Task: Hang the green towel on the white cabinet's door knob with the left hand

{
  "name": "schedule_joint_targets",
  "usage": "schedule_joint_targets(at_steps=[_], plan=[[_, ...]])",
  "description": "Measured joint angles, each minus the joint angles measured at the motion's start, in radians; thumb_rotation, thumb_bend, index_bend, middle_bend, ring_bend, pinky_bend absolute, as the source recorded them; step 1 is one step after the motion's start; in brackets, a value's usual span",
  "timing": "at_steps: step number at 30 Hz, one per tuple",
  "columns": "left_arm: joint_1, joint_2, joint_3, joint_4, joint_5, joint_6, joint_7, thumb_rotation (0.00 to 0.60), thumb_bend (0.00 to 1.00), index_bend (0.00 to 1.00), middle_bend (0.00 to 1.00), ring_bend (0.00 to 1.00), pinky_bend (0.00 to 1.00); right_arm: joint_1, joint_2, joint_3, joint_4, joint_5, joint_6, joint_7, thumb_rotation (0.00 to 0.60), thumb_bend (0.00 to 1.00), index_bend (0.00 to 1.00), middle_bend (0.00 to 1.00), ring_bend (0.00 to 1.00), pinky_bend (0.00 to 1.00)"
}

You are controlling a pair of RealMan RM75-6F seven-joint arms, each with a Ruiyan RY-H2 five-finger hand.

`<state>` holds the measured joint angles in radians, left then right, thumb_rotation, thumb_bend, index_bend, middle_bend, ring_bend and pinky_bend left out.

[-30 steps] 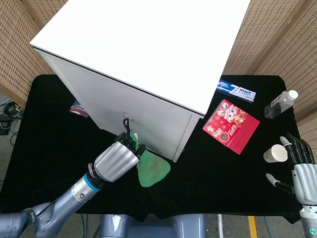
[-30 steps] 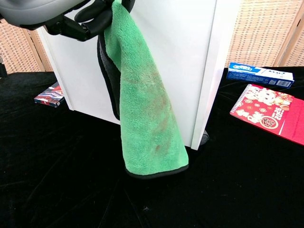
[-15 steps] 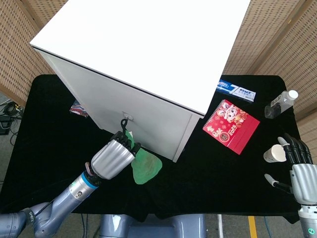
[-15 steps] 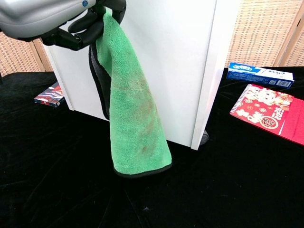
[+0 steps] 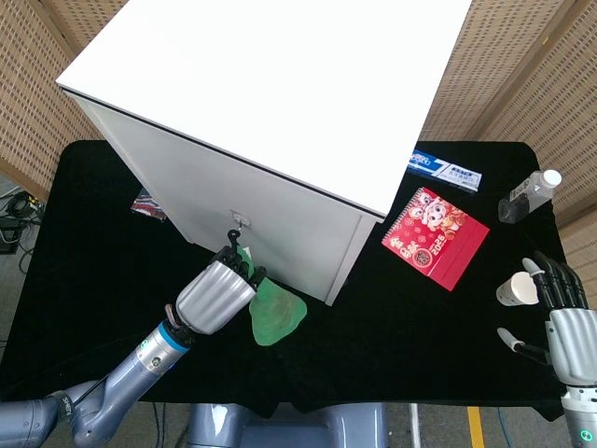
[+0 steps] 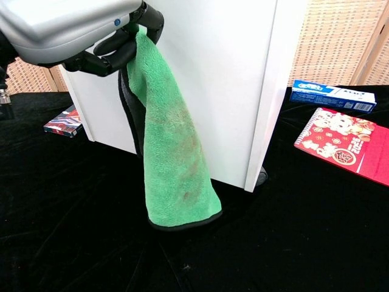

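The green towel hangs lengthwise down the left-centre of the chest view, its dark-edged lower end near the black table. Its top is gripped in the curled fingers of the left hand at the upper left, against the front of the white cabinet. In the head view the towel shows as a small green fold at lower centre, just below and right of the left hand, whose fingertips sit just beneath the door knob.

The right hand rests at the lower right edge of the head view with fingers spread, holding nothing, beside a white cup. A red calendar, a blue box and a clear bottle lie in the right half.
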<state>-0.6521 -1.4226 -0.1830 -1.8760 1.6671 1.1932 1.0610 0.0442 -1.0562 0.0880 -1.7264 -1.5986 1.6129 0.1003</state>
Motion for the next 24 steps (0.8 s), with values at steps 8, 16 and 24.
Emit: schedule_joint_targets(at_steps=[8,16,24], plan=[[-0.007,-0.02,-0.011,-0.01,0.016,0.019,0.002,0.6,0.61,0.91,0.82,0.71,0.65,0.001,0.0,-0.001,0.0,-0.001,-0.001,-0.002,0.6,0.09,0.0,0.0,0.0,0.0],[-0.003,-0.017,0.0,-0.013,-0.006,0.003,0.028,0.6,0.61,0.91,0.82,0.71,0.65,-0.002,0.003,-0.001,-0.001,-0.004,0.006,0.006,0.6,0.09,0.0,0.0,0.0,0.0],[0.016,-0.011,0.027,0.024,-0.03,-0.001,0.026,0.6,0.56,0.84,0.78,0.7,0.61,0.001,0.004,-0.004,-0.002,-0.006,-0.001,0.015,0.6,0.09,0.0,0.0,0.0,0.0]])
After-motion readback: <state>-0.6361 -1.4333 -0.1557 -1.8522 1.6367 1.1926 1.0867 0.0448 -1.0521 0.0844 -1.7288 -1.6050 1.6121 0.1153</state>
